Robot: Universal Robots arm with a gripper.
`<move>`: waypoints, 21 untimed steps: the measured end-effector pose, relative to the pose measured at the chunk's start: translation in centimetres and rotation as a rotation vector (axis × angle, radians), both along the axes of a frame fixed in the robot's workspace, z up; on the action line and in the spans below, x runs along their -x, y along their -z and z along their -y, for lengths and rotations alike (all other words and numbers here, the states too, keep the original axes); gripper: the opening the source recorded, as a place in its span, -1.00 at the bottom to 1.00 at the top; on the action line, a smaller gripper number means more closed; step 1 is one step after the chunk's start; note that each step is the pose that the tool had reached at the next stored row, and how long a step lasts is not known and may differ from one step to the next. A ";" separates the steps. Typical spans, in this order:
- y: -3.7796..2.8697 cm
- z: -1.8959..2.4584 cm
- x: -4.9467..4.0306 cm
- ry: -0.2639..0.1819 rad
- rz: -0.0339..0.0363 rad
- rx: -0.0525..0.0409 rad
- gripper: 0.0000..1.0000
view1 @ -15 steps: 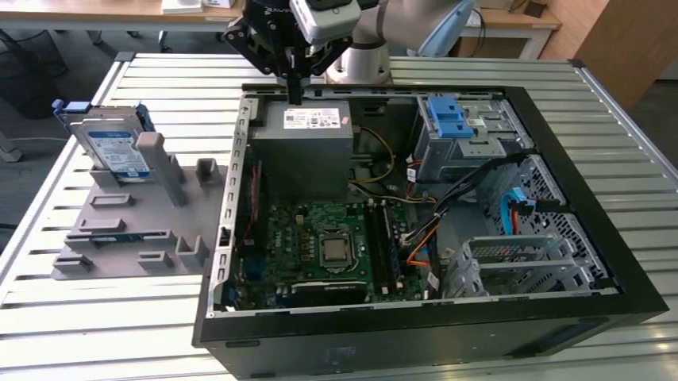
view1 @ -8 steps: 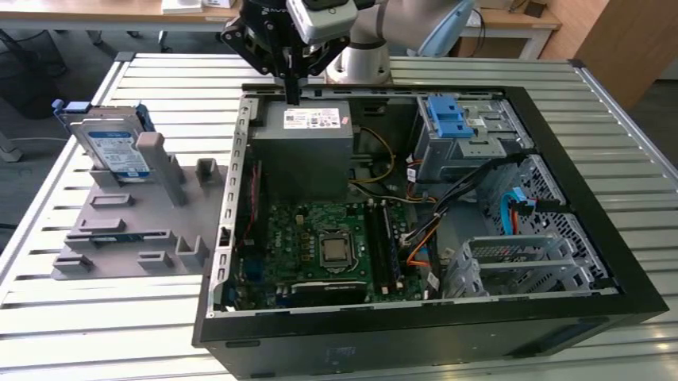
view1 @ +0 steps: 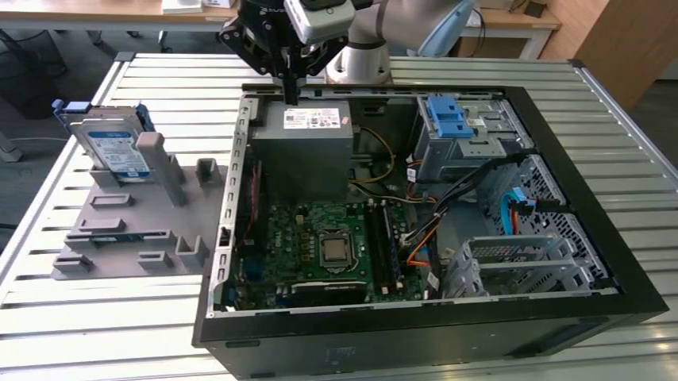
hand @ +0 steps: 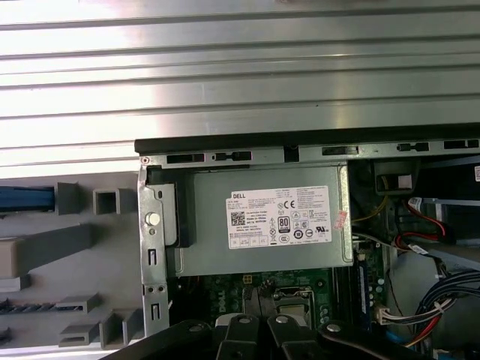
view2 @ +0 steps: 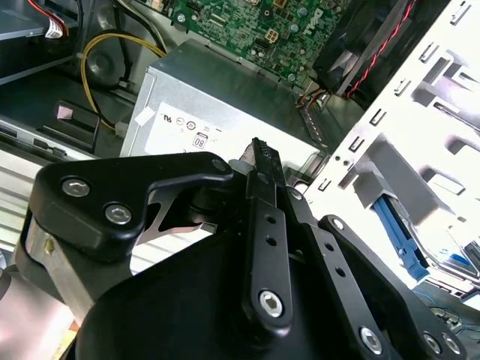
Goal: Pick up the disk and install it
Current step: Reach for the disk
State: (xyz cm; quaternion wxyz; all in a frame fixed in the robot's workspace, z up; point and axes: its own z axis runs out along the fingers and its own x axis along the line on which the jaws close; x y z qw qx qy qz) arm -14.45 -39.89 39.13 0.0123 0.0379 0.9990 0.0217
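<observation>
Over on the exterior view's left, the disk stood on edge in a slot of the grey holder. Its label faced out, blue rails showed along its edges, and nothing was touching it. The holder lay flat on the slatted metal bench, just beside the open computer case.

Moving across, the gripper hung over the far wall of the case, well apart from the disk. It pointed straight down at the far end of the grey power supply. The jaws were closed, tips together, and they held nothing. The second wrist view had the gripper as one dark bar in front of the power supply's white sticker. In the first wrist view the power supply sat tucked against the case's black rim, with the bench's slats on the rim's other side.

Nearer the camera in the exterior view, the green motherboard lay on the case floor, its processor in plain sight. Further right, a blue latch sat on top of a metal drive bay, and cables ran below it. Then, at the exterior view's right, a silver cage stood inside the case's near corner.
</observation>
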 end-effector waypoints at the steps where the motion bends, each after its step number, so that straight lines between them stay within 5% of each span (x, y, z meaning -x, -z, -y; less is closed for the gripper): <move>1: 0.00 0.00 0.03 0.000 0.0000 0.0000 -0.79; 21: 0.03 -0.02 0.54 0.000 0.0000 0.0000 -0.79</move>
